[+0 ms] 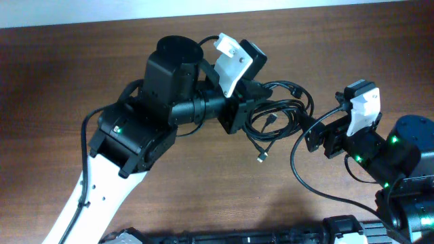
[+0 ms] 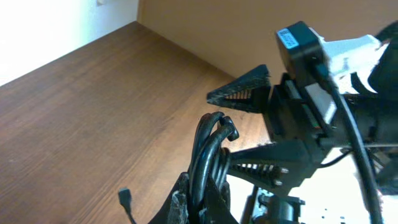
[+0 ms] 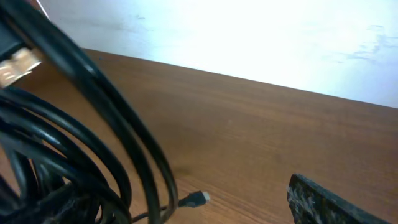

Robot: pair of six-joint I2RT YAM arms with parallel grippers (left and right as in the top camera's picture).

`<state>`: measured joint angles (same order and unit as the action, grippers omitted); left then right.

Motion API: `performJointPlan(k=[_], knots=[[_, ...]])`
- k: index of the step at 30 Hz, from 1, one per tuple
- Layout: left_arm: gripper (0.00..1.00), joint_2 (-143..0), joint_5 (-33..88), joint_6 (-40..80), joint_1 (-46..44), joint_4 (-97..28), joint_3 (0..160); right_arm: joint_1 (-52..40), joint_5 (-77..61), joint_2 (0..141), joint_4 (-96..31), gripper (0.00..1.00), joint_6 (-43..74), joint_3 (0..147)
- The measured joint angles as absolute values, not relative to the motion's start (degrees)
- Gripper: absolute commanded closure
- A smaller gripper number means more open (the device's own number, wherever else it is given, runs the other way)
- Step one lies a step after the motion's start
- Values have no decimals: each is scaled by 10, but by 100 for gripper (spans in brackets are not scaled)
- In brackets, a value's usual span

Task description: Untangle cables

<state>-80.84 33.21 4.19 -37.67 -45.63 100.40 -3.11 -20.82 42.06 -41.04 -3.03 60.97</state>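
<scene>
The cables (image 1: 279, 112) are thin black cords looped in a loose bundle at the table's middle right, with several small plug ends hanging above the wood. My left gripper (image 1: 249, 116) is shut on the bundle's left side. In the left wrist view the cords (image 2: 208, 152) rise from between its fingers (image 2: 180, 208). My right gripper (image 1: 308, 134) stands open just right of the bundle. In the right wrist view the loops (image 3: 81, 124) fill the left side, a plug (image 3: 198, 199) hangs below, and only one finger (image 3: 329, 205) shows.
The wooden table (image 1: 81, 61) stretches to the left and front. The bulky black left arm (image 1: 169, 81) leans over the middle. The right arm's base (image 1: 400, 163) sits at the right edge. A pale wall (image 3: 249, 31) lies beyond the table.
</scene>
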Motion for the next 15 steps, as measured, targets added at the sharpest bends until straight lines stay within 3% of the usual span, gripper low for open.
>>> performJointPlan(k=[15], knots=[[100, -808, 362, 42, -437, -434, 1004, -31, -160, 440, -368, 5, -30, 610]])
